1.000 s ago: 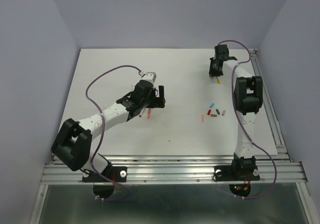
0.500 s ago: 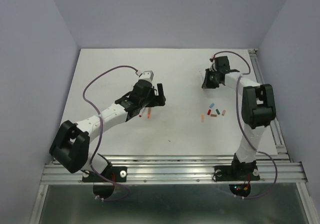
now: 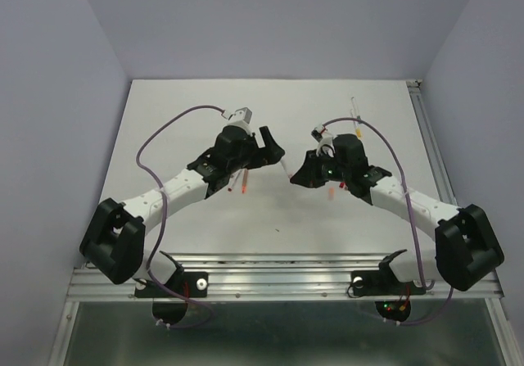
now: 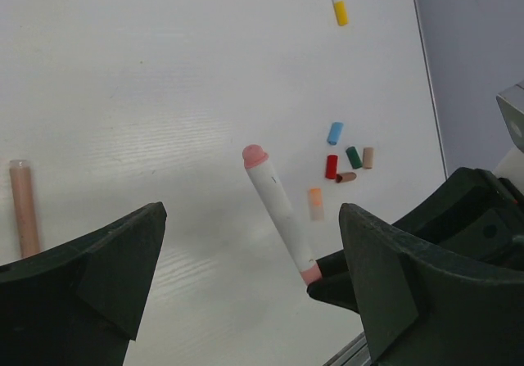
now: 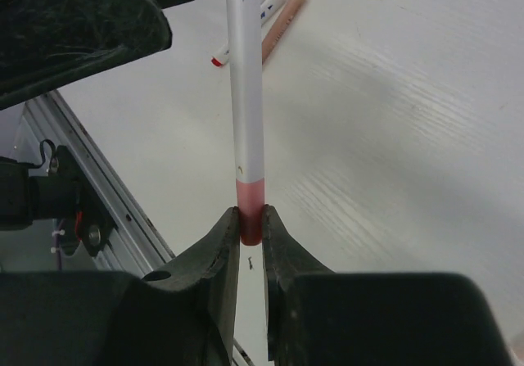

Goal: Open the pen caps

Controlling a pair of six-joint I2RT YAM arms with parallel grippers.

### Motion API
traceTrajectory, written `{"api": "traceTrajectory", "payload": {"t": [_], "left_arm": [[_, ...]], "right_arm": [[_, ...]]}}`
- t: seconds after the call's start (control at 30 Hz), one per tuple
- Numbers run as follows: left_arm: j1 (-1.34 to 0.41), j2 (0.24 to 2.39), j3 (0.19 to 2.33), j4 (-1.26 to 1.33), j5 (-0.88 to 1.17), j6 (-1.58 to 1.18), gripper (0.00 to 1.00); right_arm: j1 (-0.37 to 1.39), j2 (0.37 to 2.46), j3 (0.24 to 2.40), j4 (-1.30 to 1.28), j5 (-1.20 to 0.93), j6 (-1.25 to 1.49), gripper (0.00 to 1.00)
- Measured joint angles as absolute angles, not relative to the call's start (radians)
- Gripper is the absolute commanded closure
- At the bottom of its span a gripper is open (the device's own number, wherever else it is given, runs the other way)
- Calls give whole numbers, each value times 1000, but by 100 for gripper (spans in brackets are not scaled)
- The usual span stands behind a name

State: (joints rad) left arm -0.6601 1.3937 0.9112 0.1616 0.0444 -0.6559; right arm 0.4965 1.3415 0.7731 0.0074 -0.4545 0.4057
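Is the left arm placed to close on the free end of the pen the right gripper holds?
Probably yes. The left gripper stands wide open, the pen seems to sit between its fingers, and nothing crosses the gap. The right gripper pinches only the opposite end.

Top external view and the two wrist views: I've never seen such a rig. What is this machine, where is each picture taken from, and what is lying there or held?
Two robot arms are bolted at the near edge of a white table. The wide picture looks down from above and behind them; the other two come from a camera on each wrist. The right arm has its jaws shut on the pink end of a white pen, holding it between the wide-open jaws of the left arm. On the table lie loose caps in several colours and other pens, among them a yellow-ended pen.
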Motion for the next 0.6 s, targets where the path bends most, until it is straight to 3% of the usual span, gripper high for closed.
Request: {"api": "traceTrajectory", "payload": {"t": [0.17, 0.43, 0.6], "left_arm": [[-662, 1399, 909, 202, 72, -680, 5], [-673, 1441, 902, 250, 111, -725, 24], [-673, 1485, 902, 271, 134, -742, 50]], "right_arm": [[523, 1294, 762, 53, -447, 432, 99], [541, 1319, 763, 83, -440, 449, 99], [555, 1338, 772, 83, -441, 450, 99]]}}
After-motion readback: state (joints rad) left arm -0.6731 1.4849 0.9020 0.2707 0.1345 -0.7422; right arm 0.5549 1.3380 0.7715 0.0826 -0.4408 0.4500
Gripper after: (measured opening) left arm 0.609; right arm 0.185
